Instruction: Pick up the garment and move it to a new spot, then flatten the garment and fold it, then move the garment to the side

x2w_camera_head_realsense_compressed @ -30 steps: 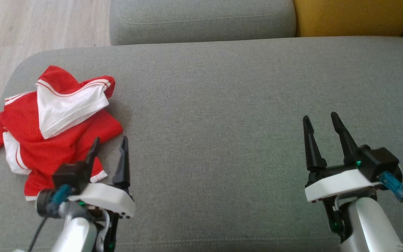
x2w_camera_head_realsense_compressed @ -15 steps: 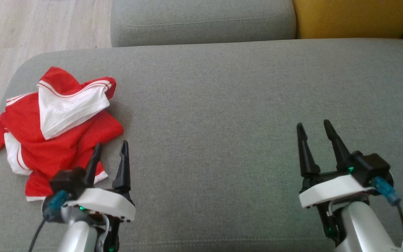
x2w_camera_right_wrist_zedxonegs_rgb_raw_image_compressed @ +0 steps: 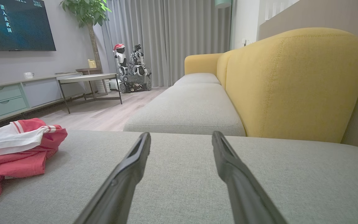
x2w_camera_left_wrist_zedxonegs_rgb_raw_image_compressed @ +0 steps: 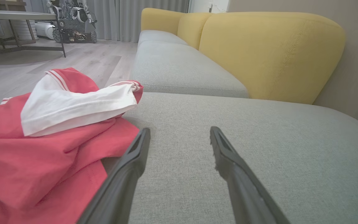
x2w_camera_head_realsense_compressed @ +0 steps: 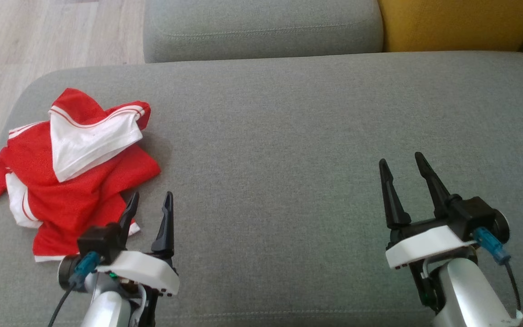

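While left fingers gape beside the garment, right fingers hover parted.

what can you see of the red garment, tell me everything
The garment is a red top of thin, mesh-like fabric with white panels and red-and-white striped trim. It lies crumpled and unfolded in a loose heap, one white section flipped on top, at the left end of the grey sofa cushion. The left tool, open, hovers by its near right edge; whether it touches is unclear.
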Available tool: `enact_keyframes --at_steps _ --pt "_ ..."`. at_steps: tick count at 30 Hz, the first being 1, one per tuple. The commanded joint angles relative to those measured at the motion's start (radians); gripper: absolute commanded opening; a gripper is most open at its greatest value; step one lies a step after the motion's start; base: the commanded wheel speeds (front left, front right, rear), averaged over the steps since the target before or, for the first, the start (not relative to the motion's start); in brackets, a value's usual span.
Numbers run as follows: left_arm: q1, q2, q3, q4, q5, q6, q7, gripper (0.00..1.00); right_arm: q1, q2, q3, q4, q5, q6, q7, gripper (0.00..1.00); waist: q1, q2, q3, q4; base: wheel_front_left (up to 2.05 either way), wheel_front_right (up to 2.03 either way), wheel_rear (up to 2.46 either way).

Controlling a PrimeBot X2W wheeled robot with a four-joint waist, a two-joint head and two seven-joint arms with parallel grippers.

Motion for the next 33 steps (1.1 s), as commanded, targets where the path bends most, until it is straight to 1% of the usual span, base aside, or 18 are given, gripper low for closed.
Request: enact_keyframes --at_steps 1,8,14,18,20,23,29,30,33 --pt "-0.05 0.0 0.038 -0.026 0.009 -0.005 -0.013 1.0 -0.057 -0.006 0.017 -0.028 -0.007 0.008 -0.011 1.0 0.0 0.0 0.0 0.0 0.0 0.0 0.0" --pt "-0.054 -0.003 0.046 -0.021 0.015 -0.011 -0.013 1.0 -0.058 -0.006 0.013 -0.023 -0.008 0.008 -0.011 1.0 0.0 0.0 -0.001 0.007 0.0 0.0 0.0" --pt "-0.056 -0.004 0.064 -0.024 0.017 -0.004 -0.013 1.0 -0.056 -0.006 0.034 -0.026 -0.005 0.008 -0.011 1.0 0.0 0.0 0.005 0.049 0.0 0.0 0.0" --pt "-0.058 -0.004 0.078 -0.032 0.0 0.002 -0.013 1.0 -0.057 -0.006 0.056 -0.023 -0.001 0.008 -0.011 1.0 0.0 0.0 0.013 0.098 0.0 0.0 0.0" --pt "-0.06 -0.004 0.095 -0.041 -0.065 0.005 -0.013 1.0 -0.058 -0.006 0.069 -0.024 0.002 0.008 -0.011 1.0 0.0 0.0 0.015 0.127 0.0 0.0 0.0" --pt "-0.061 -0.004 0.101 -0.059 -0.05 0.009 -0.013 1.0 -0.058 -0.006 0.085 -0.02 0.001 0.008 -0.011 1.0 0.0 0.0 0.017 0.174 0.0 0.0 0.0" --pt "-0.055 -0.004 0.114 -0.072 -0.067 0.015 -0.013 1.0 -0.055 -0.006 0.104 -0.016 0.011 0.008 -0.011 1.0 0.0 0.0 0.017 0.275 0.0 0.0 0.0" --pt "-0.055 -0.004 0.114 -0.072 -0.067 0.015 -0.013 1.0 -0.055 -0.006 0.104 -0.016 0.011 0.008 -0.011 1.0 0.0 0.0 0.017 0.275 0.0 0.0 0.0" --pt "-0.051 -0.004 0.121 -0.083 -0.077 0.022 -0.013 1.0 -0.056 -0.006 0.117 -0.015 0.019 0.008 -0.011 1.0 0.0 0.0 0.016 0.321 0.0 0.0 0.0"
